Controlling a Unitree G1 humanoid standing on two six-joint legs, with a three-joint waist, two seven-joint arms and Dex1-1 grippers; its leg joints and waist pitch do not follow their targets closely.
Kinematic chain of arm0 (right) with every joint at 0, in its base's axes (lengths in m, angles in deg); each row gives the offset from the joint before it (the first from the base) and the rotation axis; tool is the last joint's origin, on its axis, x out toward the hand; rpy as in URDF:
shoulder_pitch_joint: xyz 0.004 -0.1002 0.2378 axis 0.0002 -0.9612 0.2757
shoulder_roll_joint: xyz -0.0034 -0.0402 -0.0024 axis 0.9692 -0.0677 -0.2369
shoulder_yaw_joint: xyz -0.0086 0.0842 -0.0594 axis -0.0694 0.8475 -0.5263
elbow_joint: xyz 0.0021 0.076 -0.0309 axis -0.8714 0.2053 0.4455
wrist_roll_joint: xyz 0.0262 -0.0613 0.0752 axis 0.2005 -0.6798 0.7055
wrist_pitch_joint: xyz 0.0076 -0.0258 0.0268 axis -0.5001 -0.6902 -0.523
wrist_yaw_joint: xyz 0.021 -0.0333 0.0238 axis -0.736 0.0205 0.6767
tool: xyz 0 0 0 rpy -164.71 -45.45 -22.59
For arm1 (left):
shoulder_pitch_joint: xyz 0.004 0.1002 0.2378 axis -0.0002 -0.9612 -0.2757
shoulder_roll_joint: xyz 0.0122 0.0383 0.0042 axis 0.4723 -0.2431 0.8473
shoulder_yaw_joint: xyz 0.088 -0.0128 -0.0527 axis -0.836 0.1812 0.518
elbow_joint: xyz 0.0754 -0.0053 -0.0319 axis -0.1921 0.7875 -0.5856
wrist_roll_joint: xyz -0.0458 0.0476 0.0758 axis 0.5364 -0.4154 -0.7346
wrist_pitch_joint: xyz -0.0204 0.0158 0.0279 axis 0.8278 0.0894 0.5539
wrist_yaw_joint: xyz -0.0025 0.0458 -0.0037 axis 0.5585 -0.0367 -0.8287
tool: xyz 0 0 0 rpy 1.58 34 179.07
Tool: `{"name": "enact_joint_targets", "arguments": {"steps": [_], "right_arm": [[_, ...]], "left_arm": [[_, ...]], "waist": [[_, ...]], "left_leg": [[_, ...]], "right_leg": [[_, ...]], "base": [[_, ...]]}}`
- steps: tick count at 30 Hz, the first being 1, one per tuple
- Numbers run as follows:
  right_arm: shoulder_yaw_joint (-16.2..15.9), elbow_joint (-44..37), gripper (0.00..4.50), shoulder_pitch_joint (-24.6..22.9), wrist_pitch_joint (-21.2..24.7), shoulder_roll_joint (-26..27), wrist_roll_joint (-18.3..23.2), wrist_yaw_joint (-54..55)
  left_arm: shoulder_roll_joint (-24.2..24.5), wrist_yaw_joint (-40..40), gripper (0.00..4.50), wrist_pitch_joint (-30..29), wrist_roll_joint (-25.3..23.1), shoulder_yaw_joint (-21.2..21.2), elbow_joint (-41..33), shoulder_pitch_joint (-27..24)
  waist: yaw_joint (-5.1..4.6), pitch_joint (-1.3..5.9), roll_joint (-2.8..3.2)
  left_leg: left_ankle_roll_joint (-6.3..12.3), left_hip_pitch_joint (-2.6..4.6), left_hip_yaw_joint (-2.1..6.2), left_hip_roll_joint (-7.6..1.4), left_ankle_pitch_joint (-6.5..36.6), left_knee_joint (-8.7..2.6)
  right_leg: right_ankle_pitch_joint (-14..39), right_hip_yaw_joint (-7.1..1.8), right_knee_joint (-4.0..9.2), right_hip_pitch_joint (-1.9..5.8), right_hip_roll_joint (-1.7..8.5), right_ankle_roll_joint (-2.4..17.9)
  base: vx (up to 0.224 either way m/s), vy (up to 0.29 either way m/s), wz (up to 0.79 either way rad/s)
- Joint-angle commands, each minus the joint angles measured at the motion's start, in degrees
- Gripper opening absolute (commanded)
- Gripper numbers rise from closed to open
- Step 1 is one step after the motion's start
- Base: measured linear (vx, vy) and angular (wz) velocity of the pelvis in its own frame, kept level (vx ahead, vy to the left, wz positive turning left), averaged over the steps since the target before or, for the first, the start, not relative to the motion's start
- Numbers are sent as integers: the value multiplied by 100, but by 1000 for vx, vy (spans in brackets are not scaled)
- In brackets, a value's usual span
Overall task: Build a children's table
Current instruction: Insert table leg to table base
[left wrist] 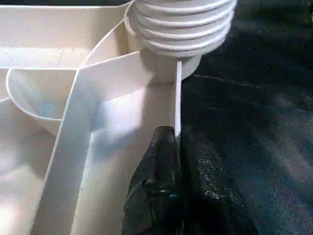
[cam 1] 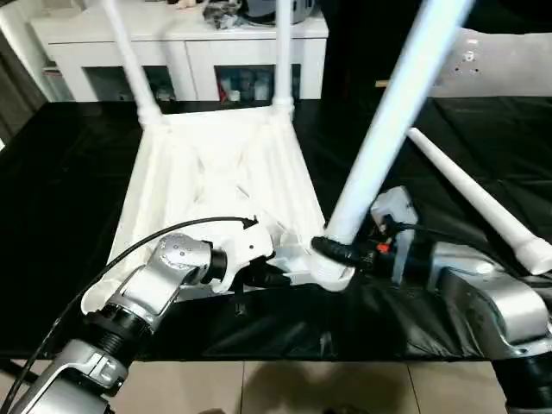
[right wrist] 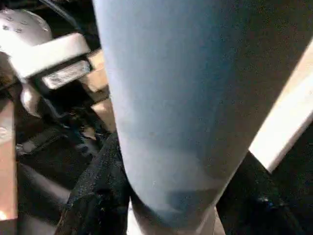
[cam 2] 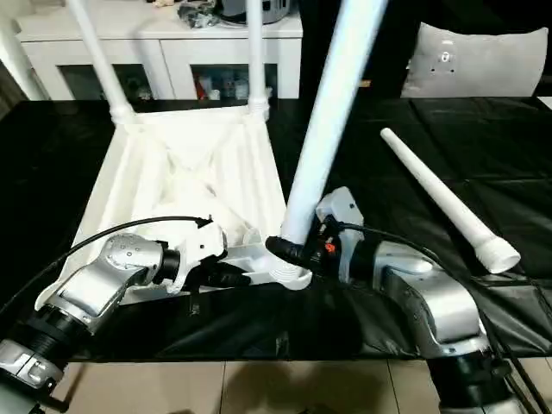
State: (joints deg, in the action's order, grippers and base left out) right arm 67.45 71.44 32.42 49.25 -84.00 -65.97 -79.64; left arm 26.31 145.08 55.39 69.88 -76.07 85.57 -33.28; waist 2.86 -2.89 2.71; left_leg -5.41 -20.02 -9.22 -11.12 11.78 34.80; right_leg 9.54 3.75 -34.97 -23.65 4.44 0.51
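From the left eye view, the children's table [cam 1: 220,185] lay upside down on the black cloth [cam 1: 78,198], ribbed underside up, with two legs [cam 1: 129,56] already standing in its far corner sockets. A third leg [cam 1: 392,116] rose steeply from the near right corner socket [cam 1: 323,272], leaning to the right and away, probably because it was being seated or screwed in there. The right gripper [cam 1: 332,250] wrapped its black fingers around the base of that leg, the silver forearm reaching in from the right with the wrist bent inward. The left gripper [cam 1: 263,276] came in low from the near left, forearm angled up across the near edge of the top, apparently to steady the top against the turning.

In the right eye view, the fourth leg [cam 2: 444,198] lay loose on the cloth to the right, well apart from the top, waiting its turn. A white cabinet [cam 2: 172,47] stood beyond.

The left wrist view showed the left gripper's fingers [left wrist: 161,181] pressed together on the thin near rim wall [left wrist: 178,98] of the top, pinching it just beside the ribbed socket collar [left wrist: 181,24].

The right wrist view showed the right gripper's fingers [right wrist: 98,191] standing on either side of the leg's shaft, clamped against it.
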Motion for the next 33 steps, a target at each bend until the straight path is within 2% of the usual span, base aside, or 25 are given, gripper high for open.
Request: {"name": "enact_joint_targets", "arguments": {"steps": [1, 4, 11, 14, 16, 17, 22, 33], "right_arm": [[-89, 234, 188, 149, -93, -104, -226, -11], [-247, 526, 188, 312, -249, -148, -428, -25], [-404, 860, 188, 509, -228, -68, -393, -309], [-492, 899, 188, 558, -217, -95, -360, -511], [-518, 848, 188, 570, -148, -156, -331, -618], [-534, 824, 188, 577, -123, -210, -323, -681], [-562, 821, 188, 581, -112, -317, -362, -797], [-572, 869, 188, 573, -119, -393, -410, -901]], "left_arm": [[63, -182, 0, -113, -92, 129, 136, -19], [61, -55, 0, -14, -100, 136, 73, -55], [50, -62, 0, 8, -120, 127, 80, -39], [60, -133, 0, 11, -213, 111, 173, 13], [67, -133, 0, 34, -220, 123, 205, 20], [77, -123, 0, 42, -214, 133, 208, 21], [84, -98, 0, 117, -203, 158, 199, 9], [99, 51, 0, 260, -186, 130, 156, -12]], "waist": [[33, 344, -86], [23, 339, -96], [17, 350, -114], [20, 340, -113], [19, 343, -115], [16, 339, -134], [17, 337, -127], [16, 339, -119]], "left_leg": [[196, -61, 3, -83, 1135, -431], [222, -65, -3, -81, 1118, -427], [274, -70, -1, -90, 1108, -427], [285, -68, -2, -95, 1131, -432], [275, -67, 2, -97, 1150, -437], [278, -68, 0, -96, 1171, -438], [271, -63, 3, -94, 1221, -438], [281, -63, 6, -96, 1223, -442]], "right_leg": [[2450, -218, 534, 322, 293, 748], [2453, -215, 538, 318, 288, 743], [2270, -215, 508, 333, 286, 834], [2375, -215, 520, 325, 290, 813], [2385, -215, 523, 329, 291, 798], [2409, -215, 530, 328, 288, 789], [2592, -215, 550, 319, 295, 724], [2556, -212, 550, 309, 287, 738]], "base": [[0, 0, 0], [0, 0, 0], [0, 0, 0], [0, 0, 0], [0, 0, 0], [0, 0, 0], [0, 0, 0], [0, 0, 0]]}}
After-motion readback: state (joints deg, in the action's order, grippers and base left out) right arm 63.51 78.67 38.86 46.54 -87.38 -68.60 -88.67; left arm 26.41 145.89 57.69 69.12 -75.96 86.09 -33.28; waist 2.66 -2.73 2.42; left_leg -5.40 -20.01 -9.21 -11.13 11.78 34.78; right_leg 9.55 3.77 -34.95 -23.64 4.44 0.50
